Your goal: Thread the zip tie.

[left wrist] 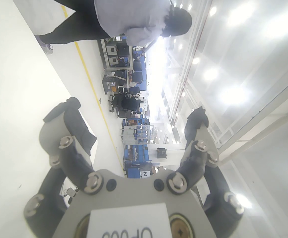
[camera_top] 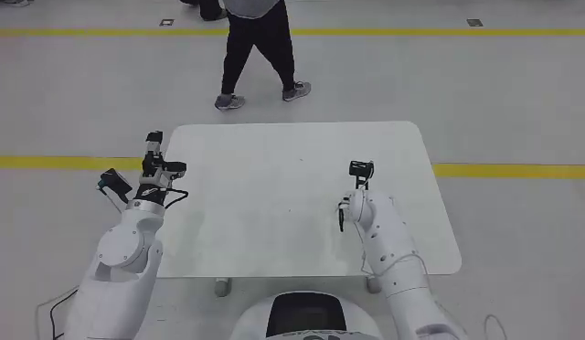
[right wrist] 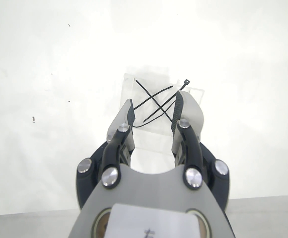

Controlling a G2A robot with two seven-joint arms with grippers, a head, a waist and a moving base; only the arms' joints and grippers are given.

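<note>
**Evidently set up for a pick, nothing held yet**

Right of centre in the top view, the right gripper (right wrist: pixel 154 97) is lined up over a clear tray (right wrist: pixel 195 90) on the counter (camera_top: pixel 274 203). Its fingers are spread so a tie can pass between them. Several black zip ties (right wrist: pixel 146 92) lie crossed in the tray, none pinched, so singling one out will likely be fiddly. The left gripper (left wrist: pixel 135 107) sits at the counter's left edge with its fingers spread and empty, probably ready to take the other end.
</note>
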